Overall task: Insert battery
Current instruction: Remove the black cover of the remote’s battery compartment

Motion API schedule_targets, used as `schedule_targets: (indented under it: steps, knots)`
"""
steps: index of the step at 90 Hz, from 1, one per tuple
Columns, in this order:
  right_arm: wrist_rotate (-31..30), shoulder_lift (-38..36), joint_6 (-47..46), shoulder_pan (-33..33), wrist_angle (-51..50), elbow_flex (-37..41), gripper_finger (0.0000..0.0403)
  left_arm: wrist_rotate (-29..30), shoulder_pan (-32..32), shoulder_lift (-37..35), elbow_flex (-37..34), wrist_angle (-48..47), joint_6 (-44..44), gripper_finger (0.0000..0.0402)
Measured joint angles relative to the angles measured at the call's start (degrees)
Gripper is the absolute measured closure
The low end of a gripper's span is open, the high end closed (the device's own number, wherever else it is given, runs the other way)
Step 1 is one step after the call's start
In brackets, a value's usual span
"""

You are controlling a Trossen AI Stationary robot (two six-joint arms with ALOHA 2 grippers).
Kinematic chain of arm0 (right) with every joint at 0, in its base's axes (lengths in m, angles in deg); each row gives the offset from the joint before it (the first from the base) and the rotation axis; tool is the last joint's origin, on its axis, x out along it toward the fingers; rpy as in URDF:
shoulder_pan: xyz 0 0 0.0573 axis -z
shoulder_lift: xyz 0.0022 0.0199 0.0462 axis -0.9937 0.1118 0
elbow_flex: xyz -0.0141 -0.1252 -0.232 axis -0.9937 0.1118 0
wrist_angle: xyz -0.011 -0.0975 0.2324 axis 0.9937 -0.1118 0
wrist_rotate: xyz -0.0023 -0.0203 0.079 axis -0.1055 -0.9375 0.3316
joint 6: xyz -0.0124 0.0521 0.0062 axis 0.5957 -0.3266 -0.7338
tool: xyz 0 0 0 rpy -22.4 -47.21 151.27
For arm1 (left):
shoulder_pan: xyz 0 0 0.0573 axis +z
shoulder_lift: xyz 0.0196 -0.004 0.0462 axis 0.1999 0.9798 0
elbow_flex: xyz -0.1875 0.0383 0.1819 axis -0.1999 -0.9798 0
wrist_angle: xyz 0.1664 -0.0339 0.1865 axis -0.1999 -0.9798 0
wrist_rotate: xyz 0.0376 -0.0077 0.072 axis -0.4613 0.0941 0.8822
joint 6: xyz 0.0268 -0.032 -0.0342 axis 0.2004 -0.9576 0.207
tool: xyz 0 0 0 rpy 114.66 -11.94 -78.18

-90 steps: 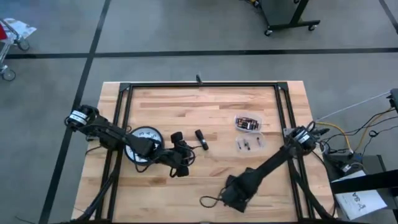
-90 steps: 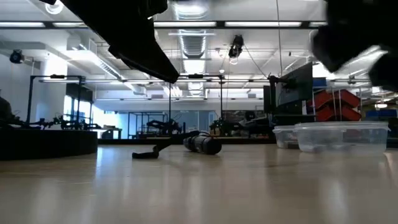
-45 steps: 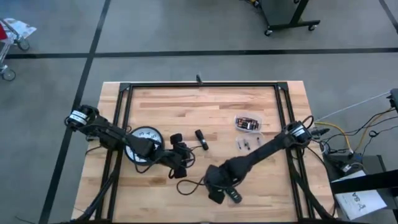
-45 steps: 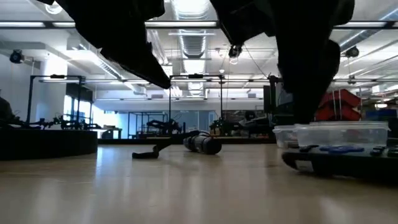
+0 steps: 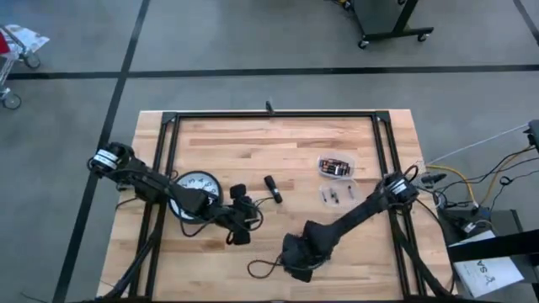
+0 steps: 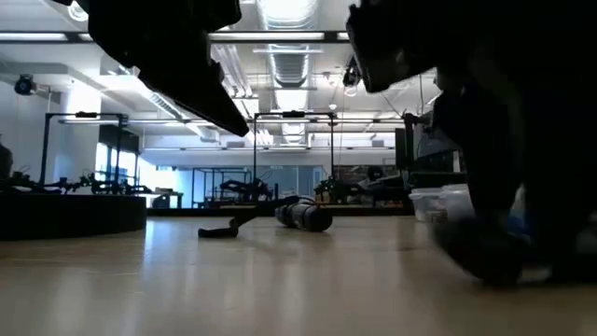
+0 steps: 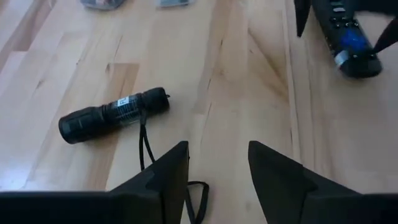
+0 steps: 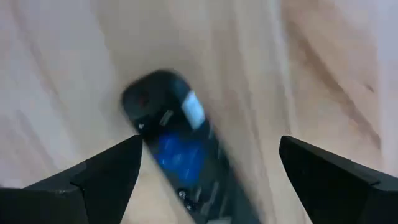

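Right claw point(image 8: 208, 180) hung open over the remote point(image 8: 180, 155) on the bench point(image 5: 278, 147), approx. at grasp step; next it needed lowering & closing, left claw point(image 7: 217, 171) open too.

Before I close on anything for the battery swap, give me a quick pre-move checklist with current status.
1. Right pincer open: ok, fingers spread either side of the remote.
2. Remote gripped: not ok, it lies on the table untouched.
3. Battery door in view: not ok, the button side faces up.
4. Left pincer open and empty: ok, it hovers near the flashlight.
5. Battery tub on the table: ok.
6. Tub lid off: cannot tell.
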Motion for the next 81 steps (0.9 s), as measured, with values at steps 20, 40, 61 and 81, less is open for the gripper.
schedule_targets:
  steps: [20, 40, 61, 81]
  knots:
    - [-0.04, 3.45, 8.33, -0.61, 0.17, -0.31, 0.0044, 0.02, 0.0, 0.0, -0.01, 0.03, 0.02, 0.0246]
    - [-1.47, 3.45, 9.33, -0.51, 0.49, -0.17, 0.0055, 0.02, 0.0, 0.0, -0.05, 0.03, 0.04, 0.024]
    - [-2.22, 3.52, 11.8, -0.23, 0.92, -0.08, 0.0151, 0.02, 0.0, 0.0, -0.05, 0.02, 0.05, 0.0247]
    - [-2.49, 3.52, 11.33, 0.04, 0.94, 0.0, 0.0243, 0.55, 0.0, 0.0, -0.09, 1.07, 5.5, 0.0259]
